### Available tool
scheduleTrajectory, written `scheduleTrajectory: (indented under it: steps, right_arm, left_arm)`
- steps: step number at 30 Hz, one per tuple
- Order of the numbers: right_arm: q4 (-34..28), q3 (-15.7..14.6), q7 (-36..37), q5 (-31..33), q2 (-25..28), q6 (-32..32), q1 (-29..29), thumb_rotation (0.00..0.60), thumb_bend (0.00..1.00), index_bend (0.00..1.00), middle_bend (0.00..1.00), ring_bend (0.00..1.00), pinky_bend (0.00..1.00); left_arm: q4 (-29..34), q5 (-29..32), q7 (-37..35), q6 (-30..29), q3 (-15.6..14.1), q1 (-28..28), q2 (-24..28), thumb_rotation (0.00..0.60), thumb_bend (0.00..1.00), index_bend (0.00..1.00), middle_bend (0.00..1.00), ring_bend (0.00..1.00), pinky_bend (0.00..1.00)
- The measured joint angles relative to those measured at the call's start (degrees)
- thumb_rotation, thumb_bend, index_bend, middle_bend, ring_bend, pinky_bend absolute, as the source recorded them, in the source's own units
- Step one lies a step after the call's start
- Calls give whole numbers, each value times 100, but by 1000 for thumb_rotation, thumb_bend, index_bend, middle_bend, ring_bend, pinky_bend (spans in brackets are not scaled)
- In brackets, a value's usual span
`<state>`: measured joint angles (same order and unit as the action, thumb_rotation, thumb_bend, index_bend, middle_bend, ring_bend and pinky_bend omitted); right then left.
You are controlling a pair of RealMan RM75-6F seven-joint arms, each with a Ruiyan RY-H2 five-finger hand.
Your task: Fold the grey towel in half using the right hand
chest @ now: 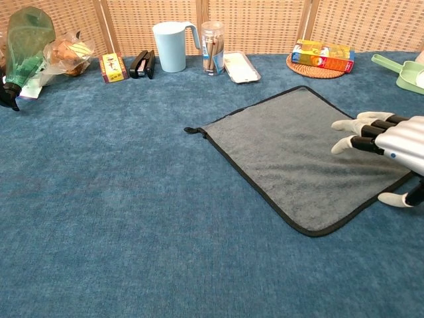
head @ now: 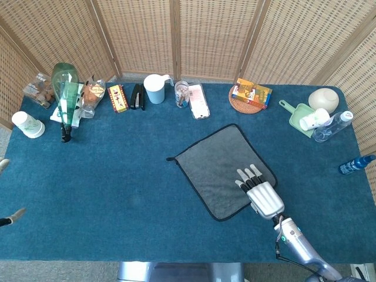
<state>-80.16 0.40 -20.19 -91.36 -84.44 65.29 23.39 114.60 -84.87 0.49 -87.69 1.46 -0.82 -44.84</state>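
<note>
At table's near-right edge: right hand [head: 262,194] palm-down over grey towel's [head: 220,167] near-right corner, fingers extended and slightly apart, gripping nothing; looks poised over the cloth rather than pinching it, though contact with the fabric not resolvable in either view; thumb [chest: 396,198] hanging just off the black-trimmed hem in chest view. Mid-table, right of centre: towel lying flat, single layer, rotated diamond-wise, small hang loop at its left corner; soft creases near the right hand, no lifted edge, no overlap. Judged progress: fold not begun, only the approach made; left to do: grab an edge or corner, carry it across to the opposite side, lay down, align, release. At far left edge of head view: left hand [head: 7,193] only as fingertips poking into frame, well apart from the towel; open or closed not readable. Along the far edge: blue mug [head: 155,89], stapler [head: 137,96], woven coaster with box [head: 250,94], green dish [head: 302,118], all well clear of the fold path.
</note>
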Motion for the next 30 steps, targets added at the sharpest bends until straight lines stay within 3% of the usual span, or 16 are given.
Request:
scheduleTrajectory:
  steps: [18, 30]
  right_arm:
    - [190, 19, 138, 140, -177, -8, 71, 600, 248, 223, 0, 0, 0]
    - [293, 0, 352, 161, -304, -31, 137, 600, 384, 358, 0, 0, 0]
  left_arm:
    - [-5, -6, -35, -8, -15, 22, 17, 600, 80, 0, 0, 0, 0]
    - [9, 20, 23, 24, -16, 10, 2, 600, 80, 0, 0, 0, 0]
